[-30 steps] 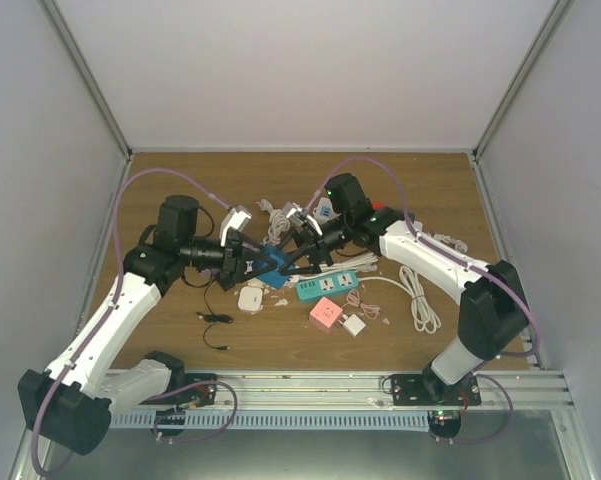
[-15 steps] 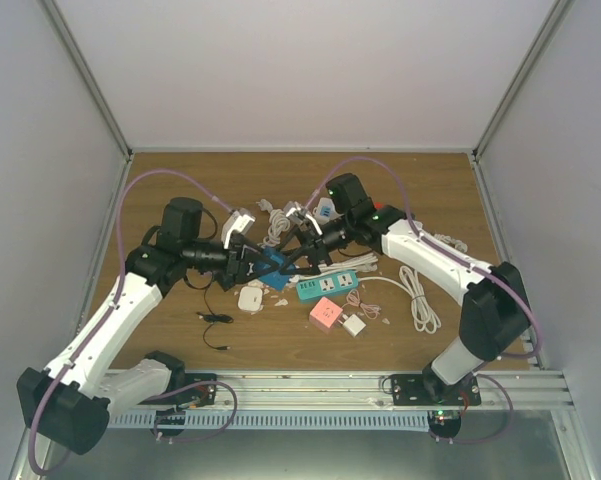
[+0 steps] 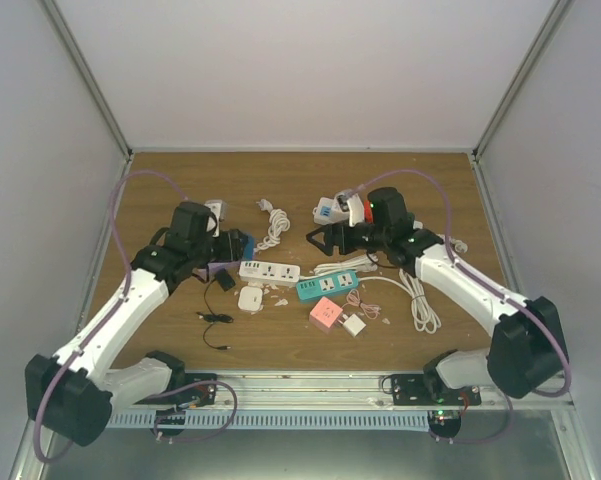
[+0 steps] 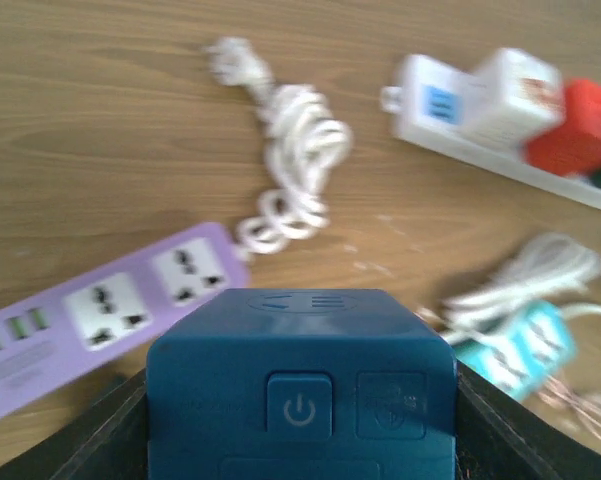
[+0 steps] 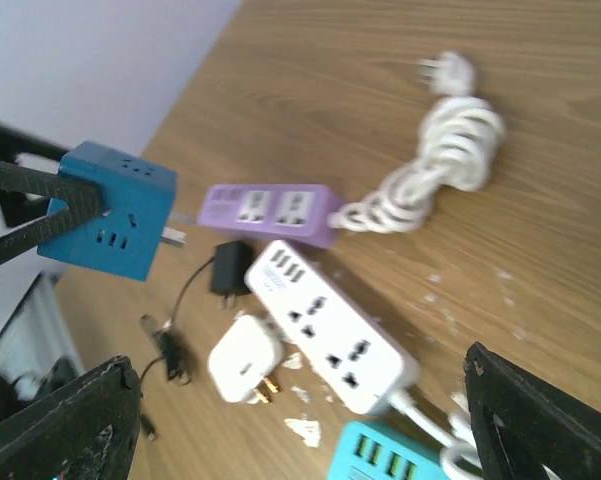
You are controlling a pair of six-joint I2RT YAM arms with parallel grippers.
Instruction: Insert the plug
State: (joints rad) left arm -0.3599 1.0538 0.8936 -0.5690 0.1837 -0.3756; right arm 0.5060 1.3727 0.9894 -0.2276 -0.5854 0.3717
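**Insertion not yet made.** The left gripper (image 4: 300, 445), fingers half spread, clamps the blue cube adapter (image 4: 300, 340), its pins bare, at 9 o'clock of the clutter. The purple power strip (image 5: 270, 210) lies at the adapter's 7 o'clock, sockets vacant. The right gripper (image 3: 322, 240), at 3 o'clock, gapes wide and empty. The surface is a wooden table (image 3: 420, 190) within pale enclosure walls (image 3: 300, 70).

We look into a robotics lab test cell, not a home or shop. A wooden table (image 3: 240, 175) is boxed in on three sides by plain white panels (image 3: 300, 70) in metal framing. An aluminium rail (image 3: 310, 384) along the table's near edge carries two cabled robot arms (image 3: 120, 318). Power strips (image 3: 269, 271) lie scattered mid-table.
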